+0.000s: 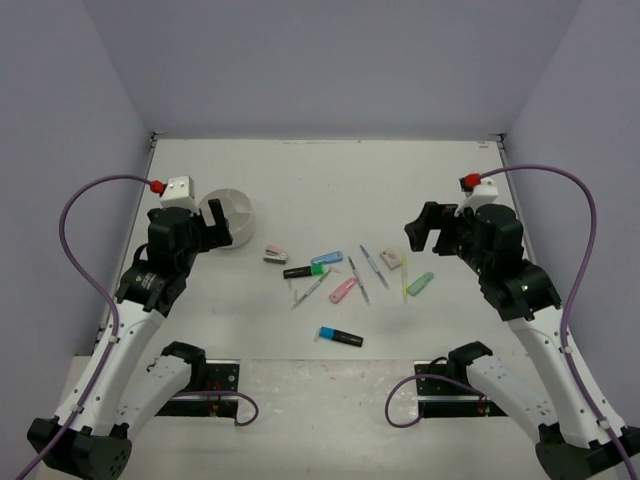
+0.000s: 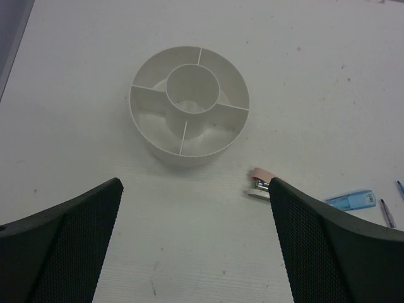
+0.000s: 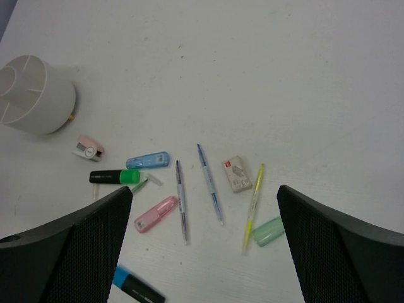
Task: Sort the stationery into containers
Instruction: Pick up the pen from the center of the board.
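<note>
The stationery lies scattered mid-table: a black highlighter with a green end [image 1: 305, 271], a blue marker [image 1: 327, 258], a pink marker [image 1: 343, 290], thin pens [image 1: 374, 266], a yellow pen [image 1: 404, 281], a mint marker [image 1: 420, 284], an eraser [image 1: 390, 260], a black highlighter with a blue end [image 1: 340, 337] and a small pink item [image 1: 276, 254]. The round white cup [image 1: 232, 218], divided into compartments [image 2: 189, 151], stands at the left and holds nothing I can see. My left gripper [image 1: 212, 225] hovers open just in front of the cup. My right gripper [image 1: 428, 228] hovers open to the right of the pile.
In the right wrist view the pile lies below the open gripper [image 3: 203, 192]: blue marker [image 3: 148, 160], pink marker [image 3: 156, 214], eraser [image 3: 237, 173], mint marker [image 3: 268, 231], cup [image 3: 53, 101] at far left. The table's walls stand behind and to both sides.
</note>
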`<move>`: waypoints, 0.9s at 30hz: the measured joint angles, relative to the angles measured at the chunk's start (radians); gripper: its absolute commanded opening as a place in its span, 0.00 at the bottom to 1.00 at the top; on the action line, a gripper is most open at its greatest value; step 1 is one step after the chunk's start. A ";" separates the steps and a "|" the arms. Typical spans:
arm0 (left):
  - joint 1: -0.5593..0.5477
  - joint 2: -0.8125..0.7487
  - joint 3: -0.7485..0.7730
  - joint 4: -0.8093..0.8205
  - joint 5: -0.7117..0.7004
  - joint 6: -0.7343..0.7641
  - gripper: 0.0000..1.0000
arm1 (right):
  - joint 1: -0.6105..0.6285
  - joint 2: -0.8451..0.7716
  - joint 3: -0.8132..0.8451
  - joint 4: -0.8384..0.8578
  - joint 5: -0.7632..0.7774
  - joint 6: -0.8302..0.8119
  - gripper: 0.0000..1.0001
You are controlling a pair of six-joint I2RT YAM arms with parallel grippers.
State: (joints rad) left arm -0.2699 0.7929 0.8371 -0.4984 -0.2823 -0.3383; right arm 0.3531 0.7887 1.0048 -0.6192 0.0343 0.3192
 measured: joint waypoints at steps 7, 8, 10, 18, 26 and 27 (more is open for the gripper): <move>0.000 0.000 0.000 0.002 0.012 0.000 1.00 | 0.002 0.049 -0.027 0.050 -0.085 0.013 0.98; 0.000 0.000 0.000 0.002 0.015 0.000 1.00 | 0.007 0.093 -0.019 0.052 -0.095 0.013 0.97; 0.000 0.001 0.000 0.004 0.019 0.000 1.00 | 0.024 0.198 -0.002 0.047 -0.102 0.010 0.88; 0.000 0.025 -0.011 0.005 0.048 0.001 1.00 | 0.209 0.662 0.097 -0.044 0.008 -0.037 0.55; 0.000 0.026 -0.016 0.004 0.068 0.001 1.00 | 0.230 0.829 0.149 -0.061 0.063 -0.062 0.37; 0.000 0.026 -0.016 0.004 0.070 0.001 1.00 | 0.230 0.851 0.157 -0.060 0.068 -0.067 0.35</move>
State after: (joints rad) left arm -0.2699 0.8185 0.8207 -0.4942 -0.2122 -0.3378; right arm 0.5835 1.6401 1.1615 -0.6797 0.1027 0.2518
